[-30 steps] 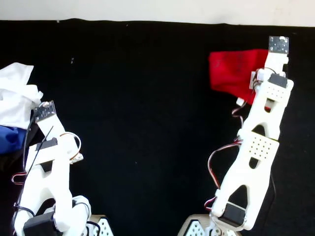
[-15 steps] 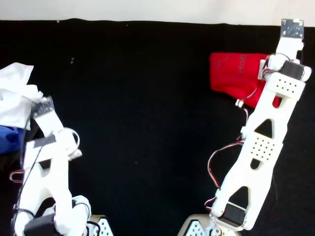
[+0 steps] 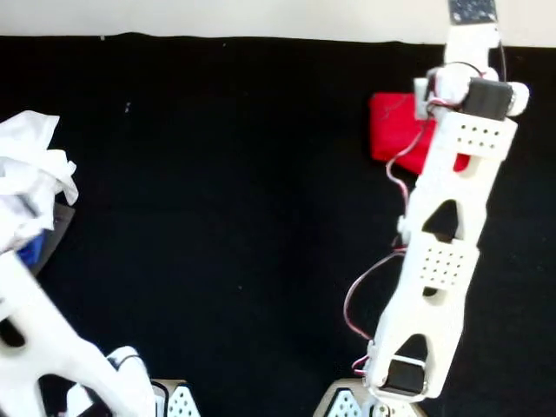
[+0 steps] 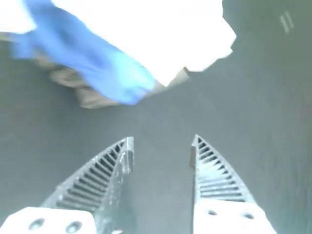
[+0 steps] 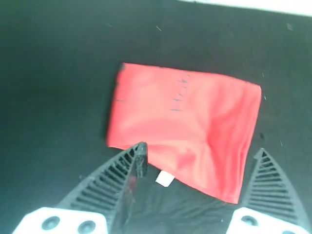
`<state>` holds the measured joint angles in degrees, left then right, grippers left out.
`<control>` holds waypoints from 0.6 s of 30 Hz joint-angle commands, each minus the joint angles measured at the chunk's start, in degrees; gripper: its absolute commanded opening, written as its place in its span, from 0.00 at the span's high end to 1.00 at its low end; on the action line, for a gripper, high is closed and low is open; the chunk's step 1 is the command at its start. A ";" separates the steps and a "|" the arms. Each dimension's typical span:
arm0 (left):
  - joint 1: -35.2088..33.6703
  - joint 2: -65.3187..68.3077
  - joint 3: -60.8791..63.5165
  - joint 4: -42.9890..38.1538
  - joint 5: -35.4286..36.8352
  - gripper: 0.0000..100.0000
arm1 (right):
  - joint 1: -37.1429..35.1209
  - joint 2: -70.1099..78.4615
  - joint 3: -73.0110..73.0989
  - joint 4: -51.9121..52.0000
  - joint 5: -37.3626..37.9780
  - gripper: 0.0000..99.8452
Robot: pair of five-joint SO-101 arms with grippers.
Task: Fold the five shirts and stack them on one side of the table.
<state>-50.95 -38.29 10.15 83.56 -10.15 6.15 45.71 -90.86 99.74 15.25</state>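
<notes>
Risk: left tool (image 4: 162, 140), jaws apart near the heaped white shirt (image 4: 146, 29) and blue shirt (image 4: 87, 48) at the surface's left edge, may snag both. Folded red shirt (image 5: 185, 117) lies far right, under the spread right tool (image 5: 201, 151).

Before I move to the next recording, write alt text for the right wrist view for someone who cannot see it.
A folded red shirt lies flat on the black table, framed between the spread fingers of the open, empty right tool. A small white tag shows at the shirt's edge nearest the tool.
</notes>
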 commanded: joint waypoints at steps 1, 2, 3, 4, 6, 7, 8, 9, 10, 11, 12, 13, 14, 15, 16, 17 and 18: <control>-7.96 -1.10 -3.21 -4.04 -1.32 0.79 | -2.95 -6.73 -2.15 1.19 0.44 0.68; -9.01 -0.92 -3.12 -5.01 -2.20 0.79 | -3.30 -7.60 -2.15 1.19 0.44 0.68; -9.19 -0.13 -3.12 -5.80 -2.55 0.79 | -3.82 -8.48 -2.15 1.36 0.44 0.68; -9.10 1.27 -3.21 -6.33 -2.55 0.79 | -4.09 -9.36 -2.07 1.45 0.44 0.68; -9.10 5.41 -3.47 -7.82 -2.55 0.79 | -4.79 -11.56 -1.63 1.45 0.35 0.68; -9.10 7.96 -3.56 -8.88 -2.46 0.79 | -4.79 -13.14 -0.48 1.45 0.35 0.68; -9.10 10.68 -3.74 -9.85 -2.46 0.79 | -5.05 -15.16 1.19 1.45 0.35 0.68; -9.10 13.32 -3.82 -10.99 -2.46 0.79 | -5.41 -17.45 3.47 1.45 0.35 0.68; -9.10 15.52 -3.91 -12.04 -2.46 0.79 | -5.67 -20.18 6.55 1.54 0.35 0.68; -9.01 17.71 -4.62 -12.75 -2.37 0.79 | -5.93 -23.16 9.98 1.54 0.35 0.68; -8.84 19.74 -5.93 -13.63 -1.67 0.79 | -6.11 -26.51 13.85 1.45 0.35 0.68; -8.31 21.67 -7.52 -14.33 -0.35 0.79 | -6.73 -29.67 17.45 1.45 0.35 0.68; -7.87 23.43 -9.27 -15.03 0.62 0.79 | -7.43 -32.84 21.41 1.36 0.44 0.68; -7.52 25.01 -10.95 -15.56 1.14 0.79 | -8.04 -35.74 25.27 1.36 0.53 0.68; -6.73 26.77 -12.79 -15.91 1.23 0.79 | -9.10 -38.46 29.14 1.27 0.53 0.68; -5.85 28.44 -14.37 -16.00 1.23 0.79 | -10.15 -40.92 32.57 1.27 0.53 0.68; -5.23 30.11 -15.87 -16.00 1.32 0.79 | -11.30 -43.03 35.82 1.19 0.53 0.68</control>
<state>-58.33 -11.21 -0.22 69.14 -9.63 -2.29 10.99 -63.96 100.53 15.25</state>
